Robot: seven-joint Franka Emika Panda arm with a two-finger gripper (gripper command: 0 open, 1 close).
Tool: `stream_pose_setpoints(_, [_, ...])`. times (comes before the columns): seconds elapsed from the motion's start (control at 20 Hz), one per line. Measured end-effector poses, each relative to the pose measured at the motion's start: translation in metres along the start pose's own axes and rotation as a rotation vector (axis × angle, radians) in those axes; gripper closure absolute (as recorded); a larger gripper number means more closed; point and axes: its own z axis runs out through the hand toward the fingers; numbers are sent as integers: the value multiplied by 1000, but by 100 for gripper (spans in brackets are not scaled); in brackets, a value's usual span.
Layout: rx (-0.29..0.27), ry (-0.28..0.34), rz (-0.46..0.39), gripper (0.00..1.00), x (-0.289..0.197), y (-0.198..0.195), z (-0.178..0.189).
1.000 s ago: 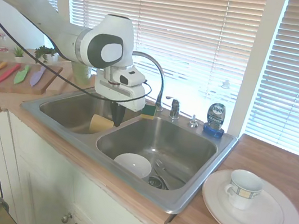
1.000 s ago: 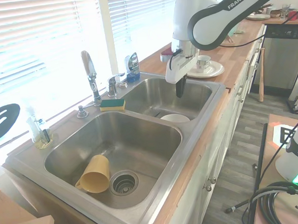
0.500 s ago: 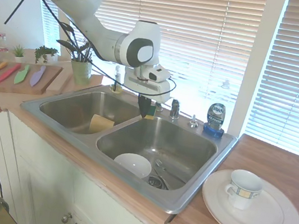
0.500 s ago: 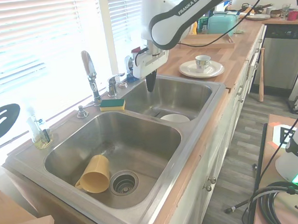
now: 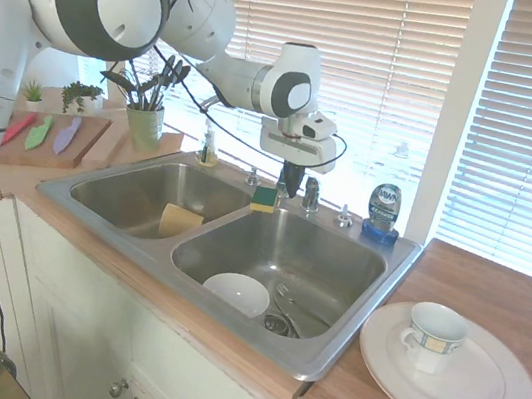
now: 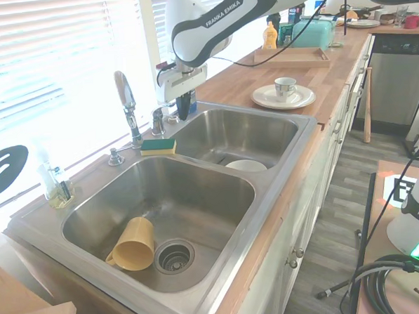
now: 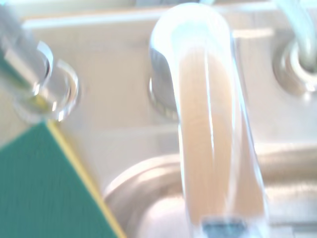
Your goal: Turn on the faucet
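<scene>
The faucet (image 6: 125, 97) rises behind the sink divider, chrome, with a tall arched spout. Its short lever handle (image 6: 158, 118) stands just beside the base. In the first exterior view the handle (image 5: 311, 194) shows, while my arm hides most of the spout. My gripper (image 6: 184, 113) points down with its dark fingers together, holding nothing, close beside the handle on the sponge side. From the first exterior view the gripper (image 5: 291, 185) hangs just left of the handle. The wrist view is filled by the blurred chrome lever (image 7: 208, 129), seen from close above.
A green and yellow sponge (image 5: 265, 197) lies on the sink ledge by the faucet base. The double sink (image 6: 281, 188) holds a white bowl (image 5: 236, 293) and a yellow cup (image 6: 133, 247). A dish soap bottle (image 5: 383, 211) and a small chrome knob (image 5: 343, 216) stand behind the right basin. A plate with a mug (image 5: 432, 336) is on the counter.
My arm has swung from above the right basin back toward the window. The gripper now hangs right by the lever handle, in front of the soap bottle in the second exterior view.
</scene>
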Motion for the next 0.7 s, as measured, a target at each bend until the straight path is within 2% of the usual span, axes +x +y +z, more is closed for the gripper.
stream_pose_setpoints(0.3, [3, 0, 12, 100, 8, -3, 0])
stream_pose_setpoints(0.4, [20, 14, 10, 100, 10, -4, -2])
stream_pose_setpoints(0.7, [152, 192, 2, 100, 15, -17, -13])
